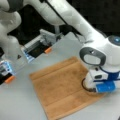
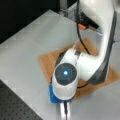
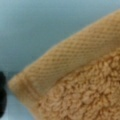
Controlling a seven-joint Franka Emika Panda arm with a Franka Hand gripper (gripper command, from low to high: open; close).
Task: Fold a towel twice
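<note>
1. The gripper (image 1: 89,88) is down at the towel's (image 1: 60,87) edge on a front view's right, below the arm's white wrist housing and its blue block (image 1: 106,86).
2. Whether its fingers are apart, together or clamped on cloth cannot be told: the wrist hides them in both front views, and the wrist view shows only a dark shape (image 3: 2,95) at its left edge, just beside the towel's corner.
3. The towel lies spread flat and unfolded on the grey table (image 1: 22,100), one single layer, with a woven band running parallel to each of two opposite edges.
4. In a front view the towel (image 2: 47,63) shows from under the arm, its corners reaching out on both sides of the wrist; the arm covers its middle.
5. In the wrist view the towel (image 3: 82,82) fills the lower right: a woven border runs along the edge, fluffy terry pile lies inside it, and one hemmed corner points to the left, with bare table (image 3: 37,25) beyond.
6. Beyond the towel's far edge in a front view, at the table's rim, stands a fixture with an orange tab (image 1: 47,50); a second orange tab (image 1: 9,79) sits well apart from the towel, towards the left.
</note>
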